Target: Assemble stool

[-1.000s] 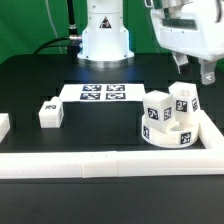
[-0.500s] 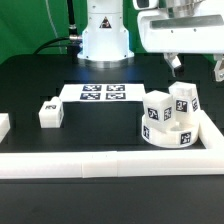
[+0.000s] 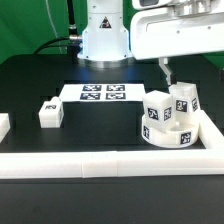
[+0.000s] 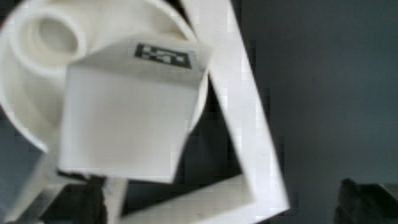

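The stool seat, a thick white disc, lies at the exterior view's right. Two tagged legs stand upright in it. A third leg lies loose at the left. My gripper hangs above and just behind the seat, open and empty, touching nothing. In the wrist view the seat and one tagged leg fill the picture beyond my gripper, whose dark fingers stand wide apart.
The marker board lies flat at the table's middle, in front of the robot base. A long white rail runs along the front and turns up past the seat on the right. Another white part sits at the left edge.
My gripper has turned almost in place above the seat's back. It stays open. The stool parts have not moved.
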